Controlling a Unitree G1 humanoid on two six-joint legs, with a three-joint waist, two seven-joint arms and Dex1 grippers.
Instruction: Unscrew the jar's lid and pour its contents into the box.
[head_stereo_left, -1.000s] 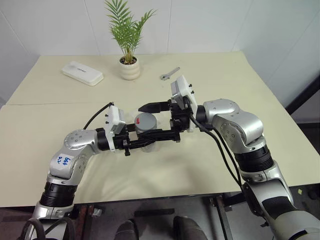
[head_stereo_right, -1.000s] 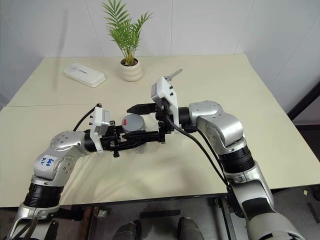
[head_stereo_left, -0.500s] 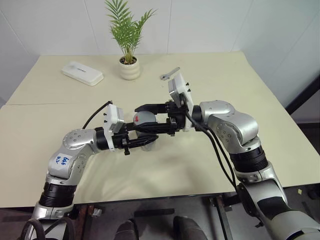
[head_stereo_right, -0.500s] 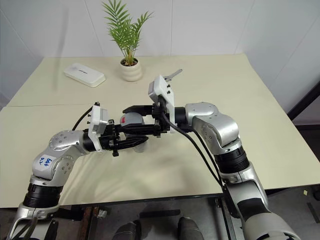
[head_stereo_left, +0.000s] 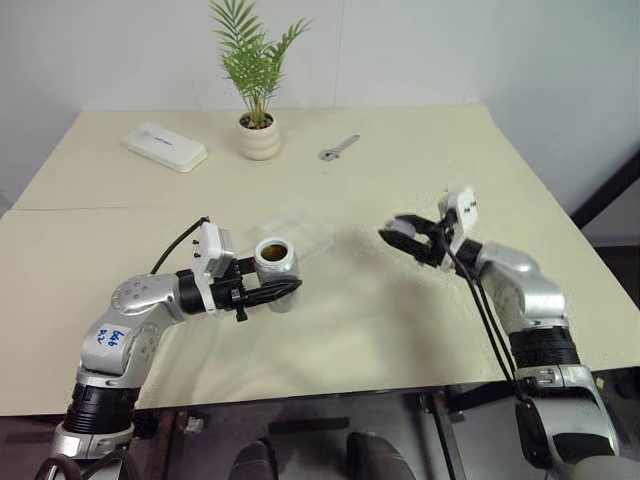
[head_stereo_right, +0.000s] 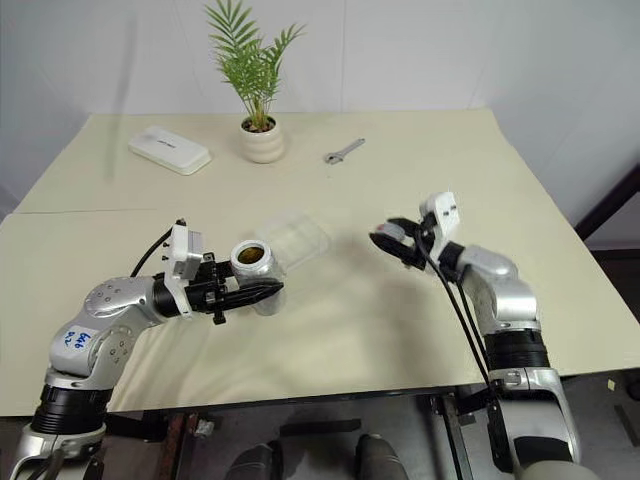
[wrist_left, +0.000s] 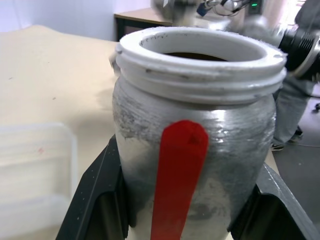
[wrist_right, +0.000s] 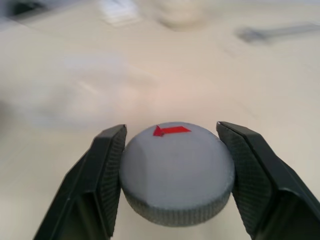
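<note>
Bright, even, diffuse light from overhead throughout; no hard glare anywhere. Soft, faint shadows on the table (head_stereo_left: 400, 330) under both arms, a slightly darker patch beneath the jar (head_stereo_left: 276, 262) at centre left. Sharp across most of both head views, with mild motion smear on the right gripper (head_stereo_left: 398, 238) at centre right. Left wrist view crisp on the jar's rim and red mark, background at the top soft and washed out. Right wrist view sharp on the lid (wrist_right: 177, 172), everything behind it heavily blurred.
</note>
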